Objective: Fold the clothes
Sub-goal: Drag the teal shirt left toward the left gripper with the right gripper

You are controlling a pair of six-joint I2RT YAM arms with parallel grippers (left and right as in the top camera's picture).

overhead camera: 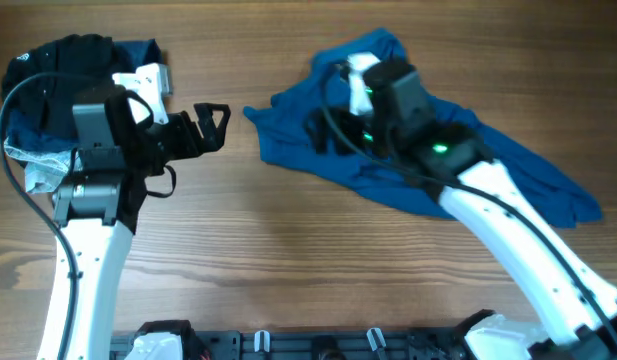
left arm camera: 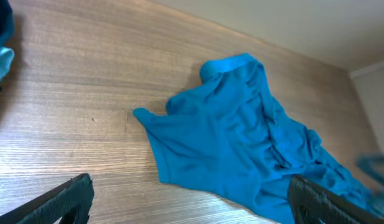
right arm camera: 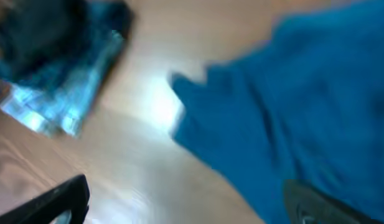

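Blue cloth, soft and floppy by its wrinkles; the clothes (overhead camera: pixel 288 140) lie crumpled right of centre on the table (overhead camera: pixel 288 260); right gripper (right arm camera: pixel 188 202) hovers over them, jaws spread, empty; left gripper (overhead camera: pixel 216 125) likewise open, well left; best pinched at a hem corner.

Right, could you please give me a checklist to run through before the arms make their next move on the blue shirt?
1. Left hand open and empty: ok.
2. Right hand open, fingers wide apart: ok, though its own view is blurred.
3. Blue shirt spread flat: not ok, it lies bunched and wrinkled.
4. Shirt apart from the pile of other clothes: ok.
5. Sleeves easy to pick out for a grasp: cannot tell.
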